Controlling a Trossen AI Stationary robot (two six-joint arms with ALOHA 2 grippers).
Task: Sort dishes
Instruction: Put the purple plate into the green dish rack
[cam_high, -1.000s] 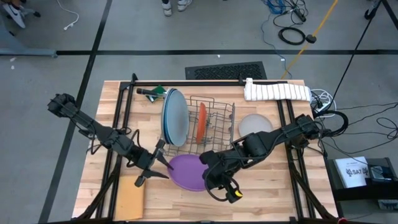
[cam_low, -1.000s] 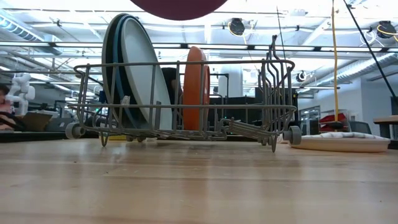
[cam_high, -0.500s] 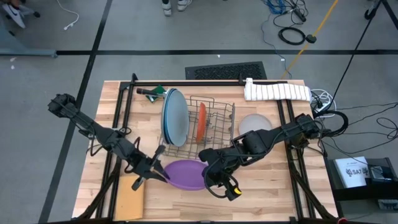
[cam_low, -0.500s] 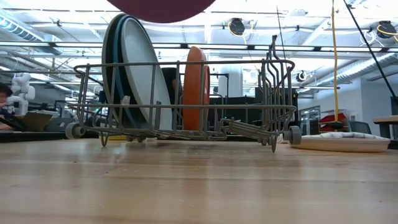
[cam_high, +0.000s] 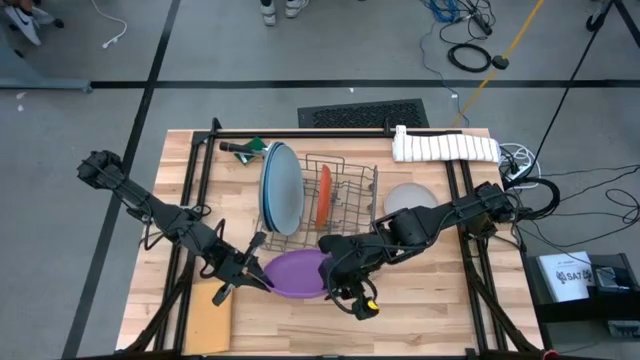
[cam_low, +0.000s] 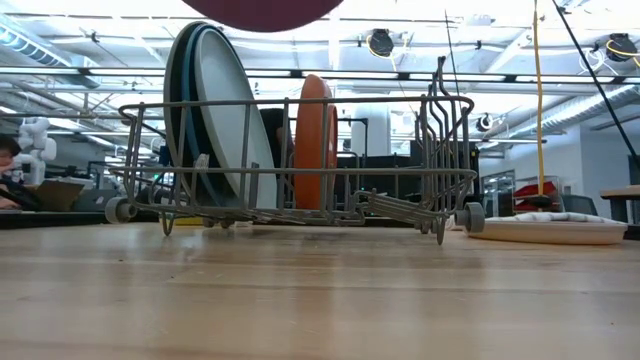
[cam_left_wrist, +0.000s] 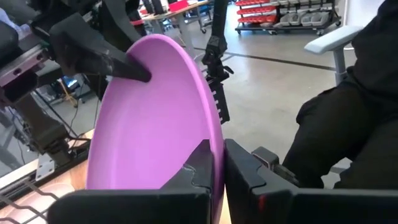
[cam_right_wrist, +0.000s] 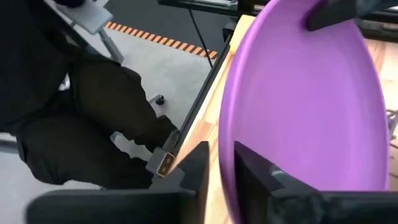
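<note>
Watching from the side, I'd call this past halfway: the three big plates (cam_high: 279, 188) and the orange plate (cam_high: 325, 196) stand in the wire rack (cam_high: 345, 180). The purple plate (cam_high: 297, 274) hangs above the tabletop (cam_high: 430, 315) before the rack, left pincer (cam_high: 263, 277) pinching its rim, right pincer (cam_high: 333, 283) straddling the opposite edge, seemingly loosening. The light grey plate (cam_high: 409, 198) lies flat beside the rack, not yet sorted.

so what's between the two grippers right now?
The purple plate, seen in the high view: the left gripper is shut on its left rim and the right gripper is at its right rim, plate lifted off the table.
</note>
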